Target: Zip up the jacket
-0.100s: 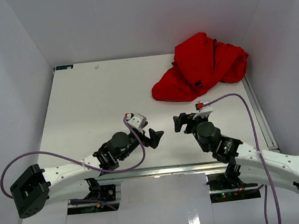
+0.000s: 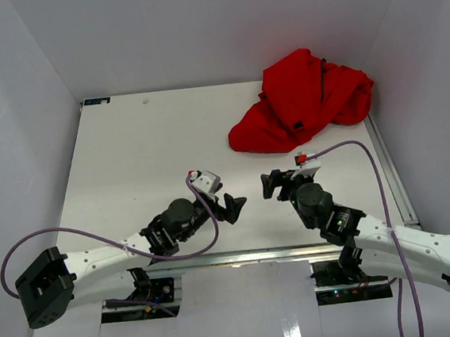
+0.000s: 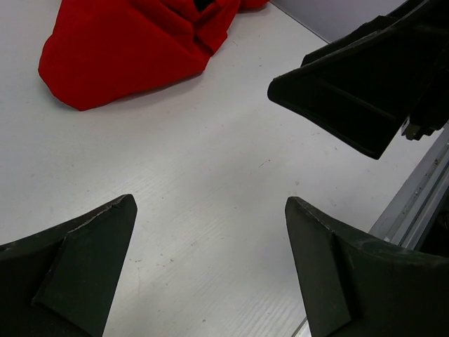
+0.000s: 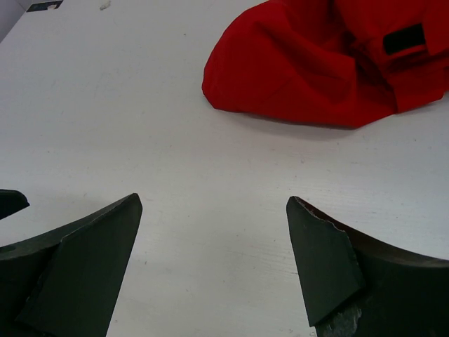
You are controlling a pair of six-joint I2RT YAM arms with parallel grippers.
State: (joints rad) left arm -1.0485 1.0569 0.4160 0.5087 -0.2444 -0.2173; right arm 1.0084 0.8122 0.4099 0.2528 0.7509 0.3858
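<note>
Item: bright red, soft-fabric jacket [image 2: 302, 101], crumpled in a loose heap, not spread flat. Location: far right corner of the flat white table [image 2: 144, 152], close against the right-hand wall [image 2: 424, 46]. Its folds are bunched; the front closure cannot be made out from any view. One small black rectangular tab [image 4: 403, 38] shows on the upper folds in the right wrist view.

Item: left gripper [image 2: 234, 205], black, two-fingered, on a white and black arm. State: jaws spread wide, nothing between them, only bare table beneath. Position: well above the near middle of the table, pointing right towards the other tool, well apart from the jacket.

Item: right gripper [image 2: 270, 186], same make. State: jaws spread wide, holding nothing. Position: near middle of the table, just right of the left gripper and facing it, with a small gap between the two; the jacket lies beyond it, not touched.

Item: thin purple cables [image 2: 369, 170], one looping along each arm.

Item: silver metal rail [image 2: 241, 256], running along the near edge of the table by the arm bases.
</note>
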